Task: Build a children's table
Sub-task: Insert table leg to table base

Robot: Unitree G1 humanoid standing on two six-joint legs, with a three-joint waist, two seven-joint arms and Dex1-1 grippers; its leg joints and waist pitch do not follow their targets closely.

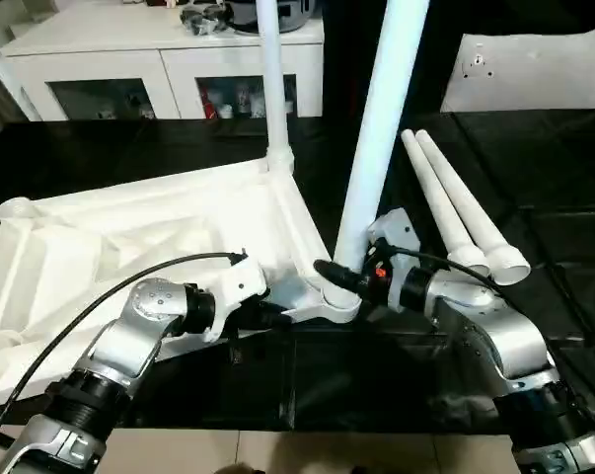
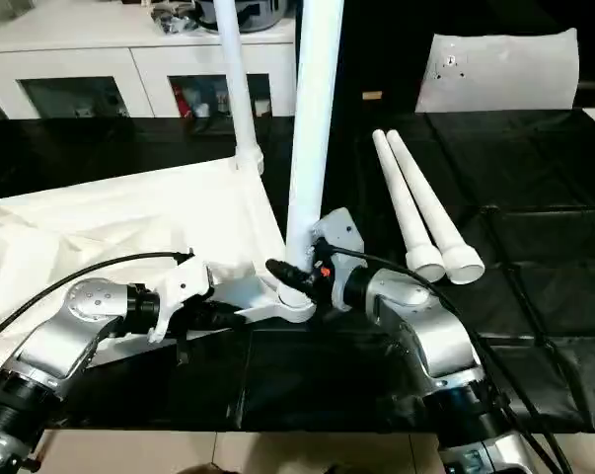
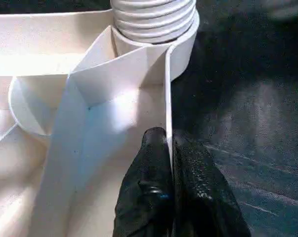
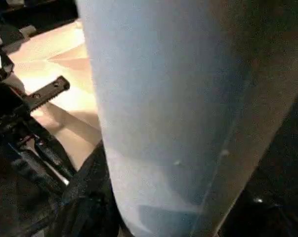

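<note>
The white tabletop (image 1: 129, 237) lies underside up on the black work table, its ribs showing. One white leg (image 1: 274, 79) stands in the far corner socket. A second leg (image 1: 376, 128) rises tilted from the near right corner socket (image 1: 322, 301). My right gripper (image 1: 334, 274) is shut on that leg's base; in the right wrist view the leg (image 4: 178, 98) looms close beside a black finger (image 4: 87, 197). My left gripper (image 1: 270, 314) is shut on the tabletop's thin rim wall (image 3: 167, 89), one finger (image 3: 149, 168) on each side. Two loose legs (image 1: 455, 207) lie side by side to the right.
A white cabinet with glass doors (image 1: 159, 69) stands behind the work table. A white panel (image 1: 529, 74) leans at the back right. Black cover (image 1: 554, 217) stretches to the right of the loose legs. The table's front edge (image 1: 307, 427) runs just below my forearms.
</note>
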